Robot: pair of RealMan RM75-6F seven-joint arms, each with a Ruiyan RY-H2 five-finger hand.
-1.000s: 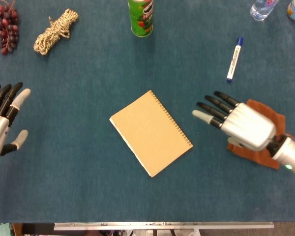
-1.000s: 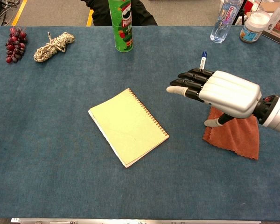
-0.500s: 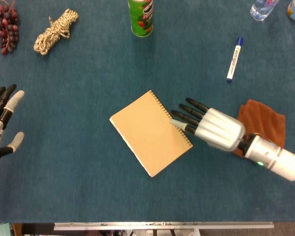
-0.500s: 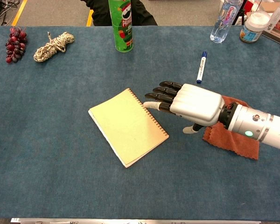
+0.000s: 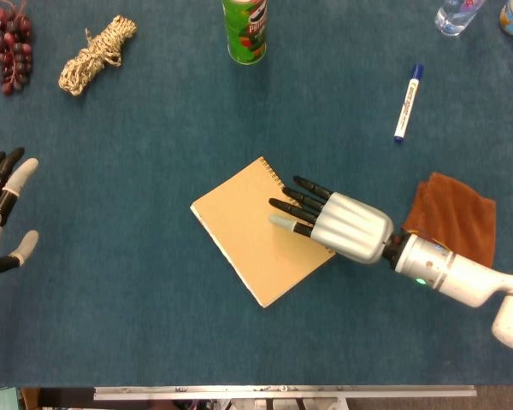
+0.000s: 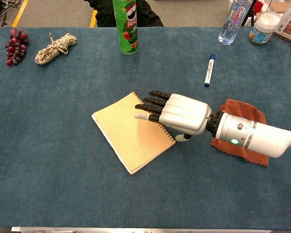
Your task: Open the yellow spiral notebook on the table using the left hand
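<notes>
Right robot hand (image 6: 177,112) lies flat, fingers spread, over the closed yellow notebook (image 6: 126,133) — grasping nothing; left robot hand (image 5: 2,213) hovers released at the bench edge.

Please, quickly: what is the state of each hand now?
Left hand: open, holds nothing, at the table edge.
Right hand: open, fingers extended flat over the closed yellow notebook, gripping nothing.

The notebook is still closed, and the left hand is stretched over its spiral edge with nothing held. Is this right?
Not quite: the right hand is over the spiral edge of the notebook, as the head view shows. The left hand is off at the table's left side. The notebook is closed, and nothing is held.
</notes>
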